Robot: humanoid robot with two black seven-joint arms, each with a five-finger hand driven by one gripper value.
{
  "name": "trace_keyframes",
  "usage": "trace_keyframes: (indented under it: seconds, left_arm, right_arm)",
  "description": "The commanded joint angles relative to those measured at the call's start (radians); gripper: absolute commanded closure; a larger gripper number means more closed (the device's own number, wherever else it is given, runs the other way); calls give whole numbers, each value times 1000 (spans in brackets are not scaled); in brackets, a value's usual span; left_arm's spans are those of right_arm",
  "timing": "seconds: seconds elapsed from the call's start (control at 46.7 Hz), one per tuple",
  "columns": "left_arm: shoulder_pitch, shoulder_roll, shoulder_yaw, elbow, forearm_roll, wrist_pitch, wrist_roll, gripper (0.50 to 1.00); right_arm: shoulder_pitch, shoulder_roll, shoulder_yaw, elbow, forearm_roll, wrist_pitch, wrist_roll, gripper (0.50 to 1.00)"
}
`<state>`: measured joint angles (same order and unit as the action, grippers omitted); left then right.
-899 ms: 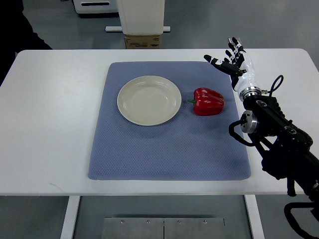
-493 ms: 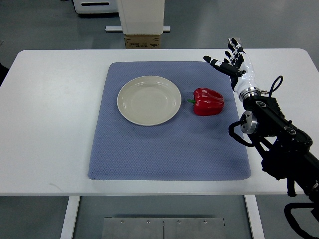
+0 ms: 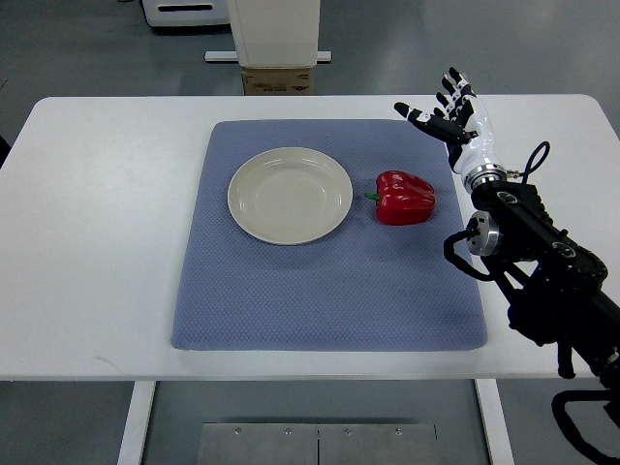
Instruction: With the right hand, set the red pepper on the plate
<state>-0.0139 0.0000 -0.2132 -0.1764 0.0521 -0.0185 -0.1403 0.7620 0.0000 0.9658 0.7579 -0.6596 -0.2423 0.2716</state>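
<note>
Lower right of frame: black jointed right arm [image 3: 542, 262] entering from the right edge, running up toward the upper right. Centre: blue-grey textured cloth mat [image 3: 320, 291] on white rectangular table [image 3: 97, 242]. On the mat, right of centre: glossy red bell pepper [image 3: 405, 197], lying on its side, green stem pointing left toward round cream ceramic plate [image 3: 290, 194]; pepper just beside the plate, not touching. Upper right: white-and-black right hand [image 3: 451, 118], fingers spread, holding nothing, above the mat's upper right corner, apart from the pepper. Left hand not seen.

Handling, judged: light, firm, hollow; waxy skin likely slippery; lobed body liable to roll. Best taken across the broad shoulders, fingers wrapped around, not by the stem.

Against the earlier frames: hand shifted slightly upward in frame; pepper and plate unmoved.
</note>
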Motion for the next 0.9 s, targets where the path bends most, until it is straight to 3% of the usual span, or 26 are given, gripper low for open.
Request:
trace_keyframes:
  seconds: [0.0, 0.878]
  left_arm:
    - [0, 0, 0, 0, 0, 0, 1, 500]
    - [0, 0, 0, 0, 0, 0, 1, 500]
  right_arm:
    - [-1, 0, -1, 0, 0, 0, 0, 500]
    - [8, 0, -1, -3, 0, 0, 0, 500]
